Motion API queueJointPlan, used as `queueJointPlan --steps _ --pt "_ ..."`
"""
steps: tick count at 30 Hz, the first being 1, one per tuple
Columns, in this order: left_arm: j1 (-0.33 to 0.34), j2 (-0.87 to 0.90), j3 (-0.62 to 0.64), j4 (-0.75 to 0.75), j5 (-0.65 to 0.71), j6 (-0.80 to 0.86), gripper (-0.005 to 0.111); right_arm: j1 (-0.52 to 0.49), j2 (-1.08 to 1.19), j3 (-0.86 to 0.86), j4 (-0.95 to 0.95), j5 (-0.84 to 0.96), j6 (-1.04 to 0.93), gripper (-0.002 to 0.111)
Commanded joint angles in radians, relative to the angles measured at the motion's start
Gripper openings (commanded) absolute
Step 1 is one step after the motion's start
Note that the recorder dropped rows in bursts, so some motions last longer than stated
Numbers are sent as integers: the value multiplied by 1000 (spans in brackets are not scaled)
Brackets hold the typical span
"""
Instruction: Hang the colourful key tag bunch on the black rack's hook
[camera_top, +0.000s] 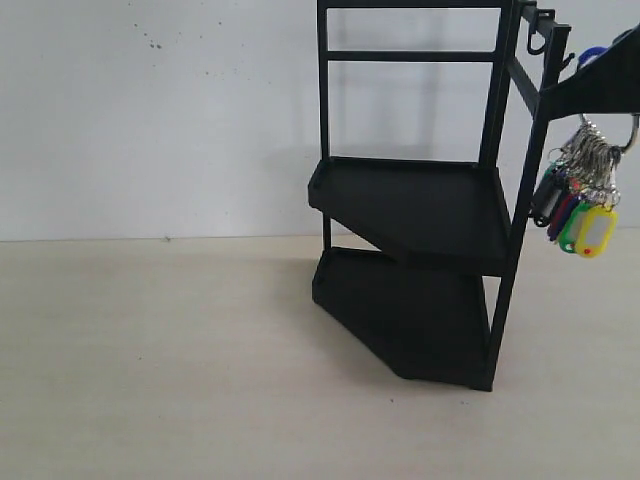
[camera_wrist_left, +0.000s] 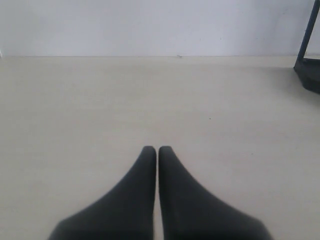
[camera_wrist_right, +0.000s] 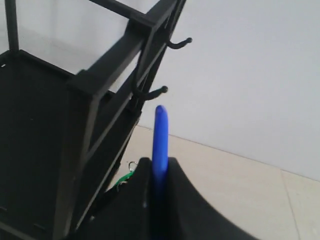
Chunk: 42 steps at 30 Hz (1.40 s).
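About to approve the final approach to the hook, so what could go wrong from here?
1. The right gripper pinches only the blue part of the big ring; the rest of the key tag bunch dangles below and could swing or slip.
2. It hangs close beside an upright of the black rack, so rings may snag there.
3. The hooks are small; the approach could miss them.

We see a pale cream tabletop (camera_top: 150, 370), smooth and matte, running back to a plain white wall (camera_top: 150, 130). Where the two meet, we make out a tiny dark mark (camera_top: 167, 238). High on the wall we notice a few small dark specks (camera_top: 150, 42). In the right wrist view we find a thin seam (camera_wrist_right: 290, 205) crossing the tabletop.
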Motion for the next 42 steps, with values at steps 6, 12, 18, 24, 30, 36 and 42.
queueJointPlan --steps 6,12,18,24,30,36,42 --pt "2 -2 -1 -7 -15 -10 4 -10 14 -2 -142 -106 14 0" --pt "2 -2 -1 -7 -15 -10 4 -10 75 -4 -202 -112 84 0" --pt "2 -2 -1 -7 -15 -10 4 -10 77 -4 -235 -115 126 0" --pt "2 -2 -1 -7 -15 -10 4 -10 76 -4 -296 -44 155 0" --pt "2 -2 -1 -7 -15 -10 4 -10 76 -4 -384 -44 236 0" --pt "2 -2 -1 -7 -15 -10 4 -10 76 -17 -409 -66 266 0" --pt "2 -2 -1 -7 -15 -10 4 -10 77 -46 -400 -145 303 0"
